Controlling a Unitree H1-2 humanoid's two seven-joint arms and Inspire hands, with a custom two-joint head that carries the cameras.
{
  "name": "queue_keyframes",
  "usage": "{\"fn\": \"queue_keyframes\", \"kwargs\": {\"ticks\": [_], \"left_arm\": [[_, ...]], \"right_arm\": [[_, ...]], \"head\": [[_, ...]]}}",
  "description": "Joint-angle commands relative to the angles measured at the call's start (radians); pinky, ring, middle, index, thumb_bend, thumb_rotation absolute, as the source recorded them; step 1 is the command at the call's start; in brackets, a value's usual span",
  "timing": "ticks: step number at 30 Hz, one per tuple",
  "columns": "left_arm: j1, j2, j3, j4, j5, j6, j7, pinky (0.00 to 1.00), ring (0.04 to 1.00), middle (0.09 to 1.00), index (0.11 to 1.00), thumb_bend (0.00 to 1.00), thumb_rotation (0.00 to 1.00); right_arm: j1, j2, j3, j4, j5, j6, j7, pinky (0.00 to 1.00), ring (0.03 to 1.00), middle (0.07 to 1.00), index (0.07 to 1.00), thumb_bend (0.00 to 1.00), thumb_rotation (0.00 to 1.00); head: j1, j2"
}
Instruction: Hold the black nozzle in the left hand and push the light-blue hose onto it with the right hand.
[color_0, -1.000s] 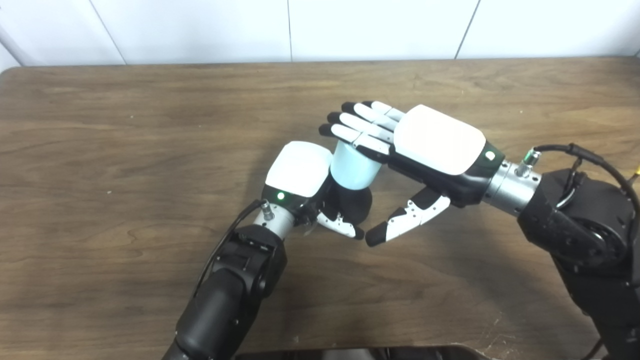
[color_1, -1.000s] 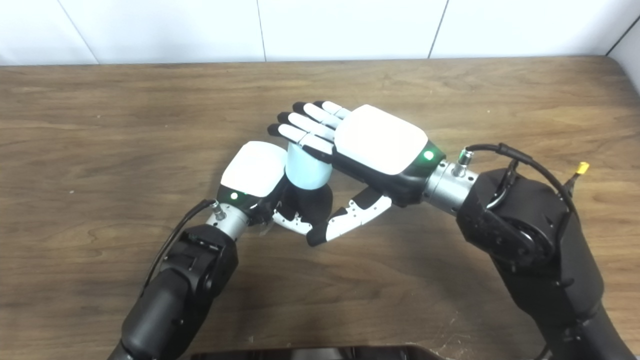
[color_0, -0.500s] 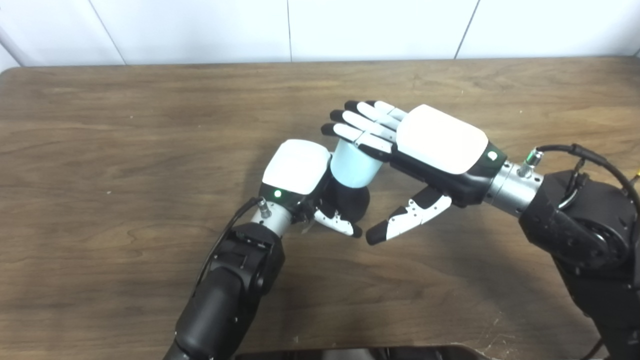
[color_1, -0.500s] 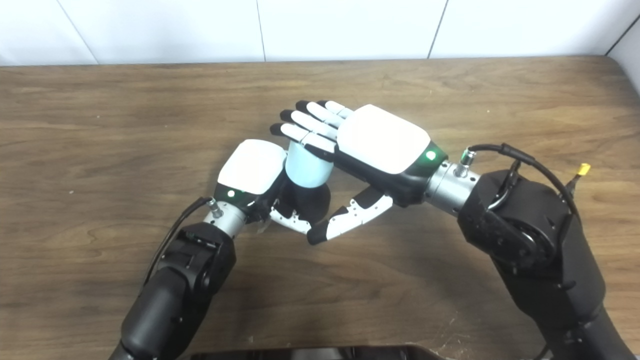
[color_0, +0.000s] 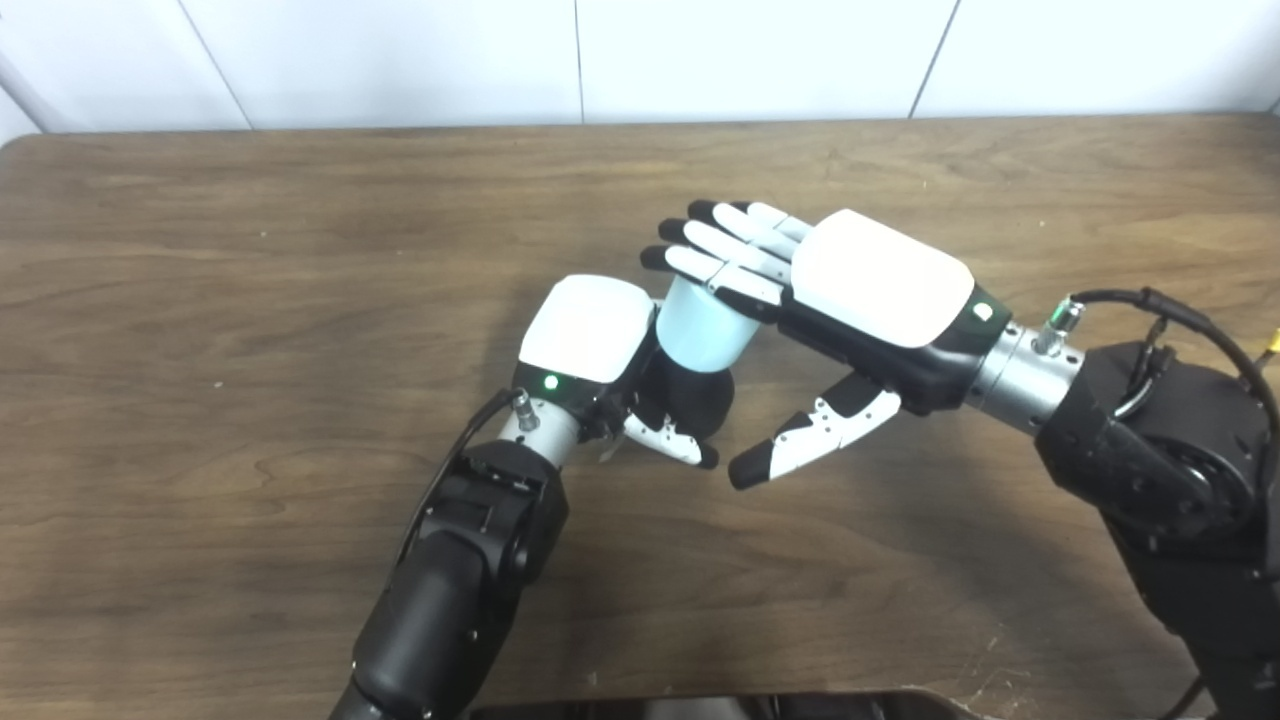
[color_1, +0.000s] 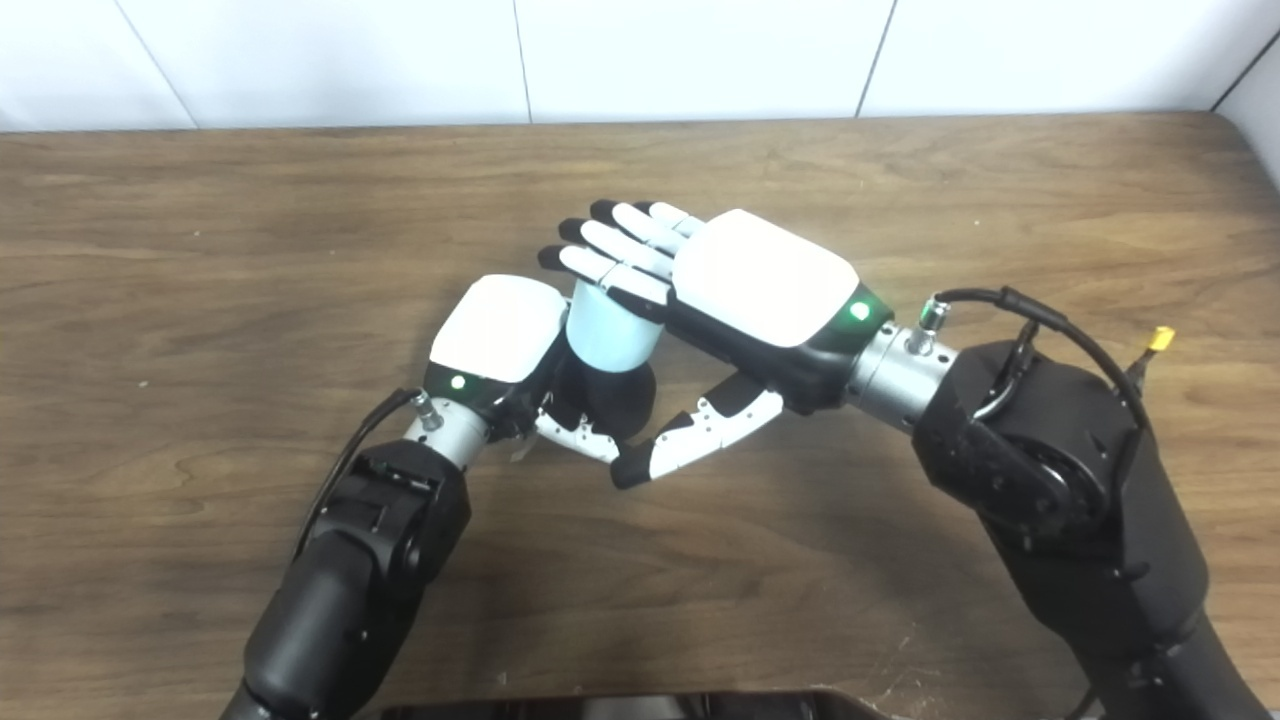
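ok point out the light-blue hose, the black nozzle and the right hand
light-blue hose (color_0: 697, 328): left eye view, on its pale side wall
black nozzle (color_0: 700, 402): left eye view, on its dark body below the hose
right hand (color_0: 880, 275): left eye view, on its white back

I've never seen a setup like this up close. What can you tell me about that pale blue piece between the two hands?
The light-blue hose shows as a short, smooth, matte cylinder, tilted, its lower end against the black nozzle that the left hand grips. The right hand's straight fingers lie flat over its upper end, thumb hanging apart below. It is above the wooden table. Its ends are hidden.
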Motion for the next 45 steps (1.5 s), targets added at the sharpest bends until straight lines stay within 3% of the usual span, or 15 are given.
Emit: {"fn": "queue_keyframes", "kwargs": {"ticks": [1,34,45], "left_arm": [[-0.021,-0.003,0.014,-0.017,0.021,0.025,-0.011,0.64,0.6,0.532,0.454,0.52,0.0],[-0.018,-0.019,0.026,-0.008,0.005,0.023,-0.016,0.66,0.603,0.535,0.452,0.52,0.0],[-0.019,-0.017,0.021,-0.008,0.022,0.024,-0.019,0.66,0.603,0.525,0.462,0.52,0.0]], "right_arm": [[-0.008,-0.015,0.016,-0.016,0.005,0.003,0.035,1.0,1.0,0.984,0.968,0.69,1.0],[-0.05,-0.041,0.122,-0.002,-0.001,0.084,0.115,1.0,0.955,0.934,0.952,0.72,1.0],[-0.017,-0.053,0.128,0.013,-0.017,0.085,0.103,1.0,0.969,0.949,0.961,0.72,0.99]], "head": [[0.0,0.001],[-0.005,0.007],[-0.008,0.013]]}}
